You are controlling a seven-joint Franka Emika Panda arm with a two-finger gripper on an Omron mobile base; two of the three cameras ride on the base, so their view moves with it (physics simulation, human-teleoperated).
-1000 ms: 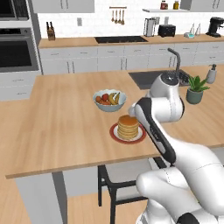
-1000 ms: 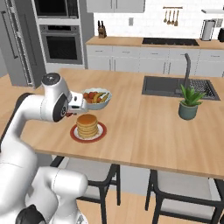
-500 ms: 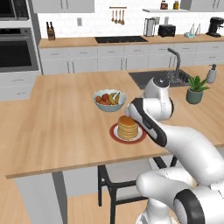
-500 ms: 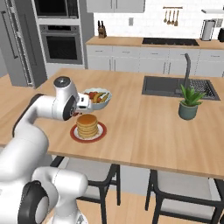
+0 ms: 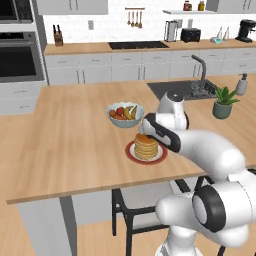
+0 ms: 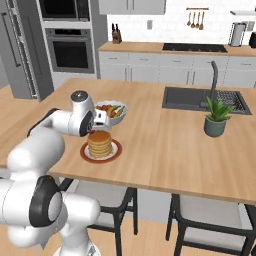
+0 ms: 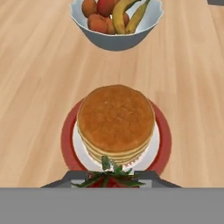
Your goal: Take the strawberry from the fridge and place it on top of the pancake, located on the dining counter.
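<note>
Golden pancake (image 7: 116,120) sits on its plate (image 7: 162,140), your landmark: your gripper (image 7: 109,177) hovers above its near edge, clamped on the strawberry (image 7: 108,174), leaves up, poised to release onto the top.

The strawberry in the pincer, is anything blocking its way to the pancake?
Nothing visible does. The strawberry sits between the pincer tips, just short of the pancake, whose top is bare. The fruit bowl stands beyond the plate, off the path.
</note>
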